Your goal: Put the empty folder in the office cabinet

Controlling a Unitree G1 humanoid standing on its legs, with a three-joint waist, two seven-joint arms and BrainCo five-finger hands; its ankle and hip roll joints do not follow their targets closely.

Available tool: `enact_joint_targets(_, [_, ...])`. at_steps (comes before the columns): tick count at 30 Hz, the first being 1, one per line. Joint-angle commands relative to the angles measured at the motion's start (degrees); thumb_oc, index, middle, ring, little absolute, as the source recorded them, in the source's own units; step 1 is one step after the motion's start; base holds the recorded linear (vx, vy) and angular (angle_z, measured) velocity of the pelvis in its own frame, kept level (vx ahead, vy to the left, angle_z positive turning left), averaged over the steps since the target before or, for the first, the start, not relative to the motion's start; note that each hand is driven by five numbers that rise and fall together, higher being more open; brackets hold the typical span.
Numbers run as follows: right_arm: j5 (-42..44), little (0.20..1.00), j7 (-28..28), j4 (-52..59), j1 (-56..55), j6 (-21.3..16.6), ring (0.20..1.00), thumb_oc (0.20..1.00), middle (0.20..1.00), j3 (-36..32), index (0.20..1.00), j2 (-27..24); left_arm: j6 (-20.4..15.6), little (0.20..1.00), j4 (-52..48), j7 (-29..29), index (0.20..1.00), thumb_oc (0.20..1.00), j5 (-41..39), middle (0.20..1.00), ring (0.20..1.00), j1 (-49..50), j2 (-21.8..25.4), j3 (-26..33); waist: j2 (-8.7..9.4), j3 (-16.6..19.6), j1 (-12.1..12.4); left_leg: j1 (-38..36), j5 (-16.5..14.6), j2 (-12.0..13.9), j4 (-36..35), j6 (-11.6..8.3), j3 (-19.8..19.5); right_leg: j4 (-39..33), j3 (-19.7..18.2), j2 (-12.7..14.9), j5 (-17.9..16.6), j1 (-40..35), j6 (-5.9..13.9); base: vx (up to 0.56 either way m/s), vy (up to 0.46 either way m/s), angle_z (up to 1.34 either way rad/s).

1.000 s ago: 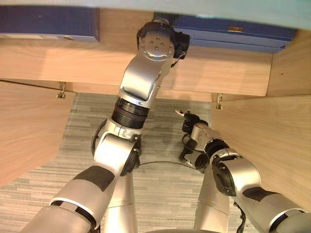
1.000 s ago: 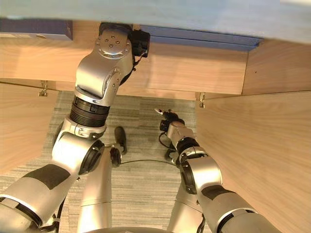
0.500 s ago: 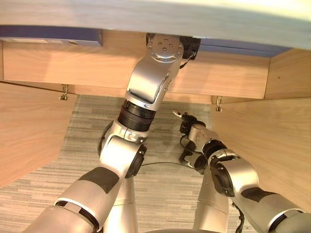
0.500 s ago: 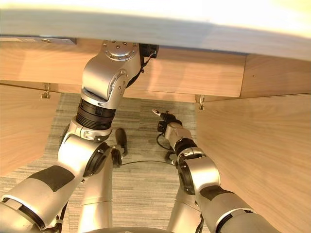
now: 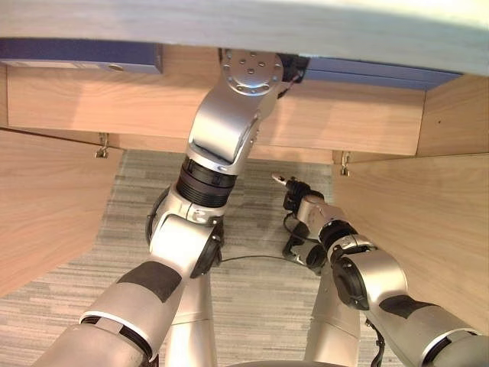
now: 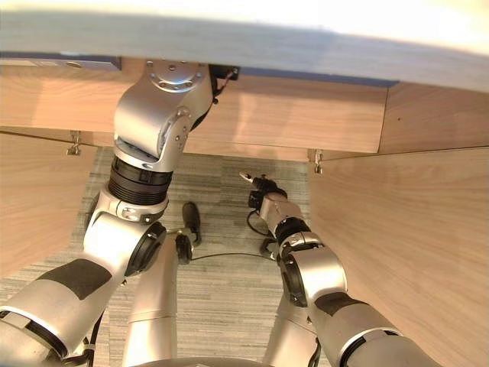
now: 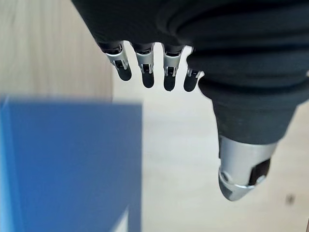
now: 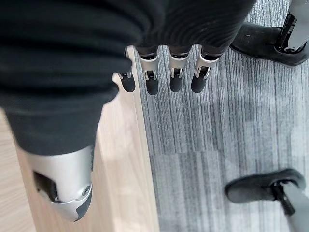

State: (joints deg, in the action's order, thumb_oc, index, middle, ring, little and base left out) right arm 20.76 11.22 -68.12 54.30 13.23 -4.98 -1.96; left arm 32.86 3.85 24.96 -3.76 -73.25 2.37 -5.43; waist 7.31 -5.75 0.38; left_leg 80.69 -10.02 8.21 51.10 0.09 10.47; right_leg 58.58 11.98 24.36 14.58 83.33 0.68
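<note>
A blue folder (image 7: 67, 164) lies flat on the wooden shelf (image 5: 344, 115) inside the cabinet; in the left eye view its edge (image 5: 367, 74) shows just right of my left arm. My left hand (image 7: 147, 72) hovers over the bare shelf beside the folder, open, fingers straight, thumb apart, touching nothing. From the head the hand is tucked under the cabinet's pale top edge (image 5: 229, 23). My right hand (image 8: 174, 77) hangs low over the carpet beside the right door, open and empty.
A second dark blue folder (image 5: 76, 53) lies at the shelf's left end. Both cabinet doors stand open: the left door (image 5: 46, 206) and the right door (image 5: 428, 222). Grey striped carpet (image 5: 260, 222) lies between them.
The camera has tipped, so the cabinet's top edge now covers more of the shelf. My left arm has risen slightly. The right arm has stayed put.
</note>
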Motion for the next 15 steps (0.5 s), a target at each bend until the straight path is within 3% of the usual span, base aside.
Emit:
enact_joint_targets(1, [-0.8, 1.0, -0.1, -1.0, 2.9, 0.3, 1.0, 1.0, 1.0, -1.2, 1.0, 2.0, -2.7, 1.0, -6.7, 7.8, 1.0, 1.0, -0.1, 1.0, 1.0, -2.1, -0.2, 4.7, -1.2, -2.2, -0.7, 0.1, -3.8, 0.5, 2.0, 0.65, 0.0, 0.3, 0.0, -1.5, 1.2, 1.0, 4.72, -0.01, -0.031, 0.0])
enact_joint_targets(8, [-0.4, 1.0, 0.1, 0.0, 2.2, 0.5, 1.0, 1.0, 1.0, -1.5, 1.0, 3.0, -3.6, 1.0, -10.4, 10.9, 1.0, 1.0, -1.3, 1.0, 1.0, 1.4, 0.0, 6.8, -0.77, -2.5, -0.5, 1.4, -4.4, 0.7, 4.4, 0.87, -0.3, 2.7, -0.4, -0.9, 2.1, 2.2, 4.71, 0.01, -0.028, 0.02])
enact_joint_targets(15, [0.1, 1.0, 0.3, 0.8, 1.1, 1.0, 1.0, 1.0, 1.0, -2.4, 1.0, 4.1, -2.2, 1.0, -10.7, 15.0, 1.0, 1.0, -1.3, 1.0, 1.0, 4.0, 2.0, 9.2, -0.45, -2.4, 0.0, 1.4, -5.7, 1.1, 6.1, 1.07, -0.7, 4.3, -0.7, -0.4, 3.3, 2.5, 4.76, 0.01, -0.018, 0.01])
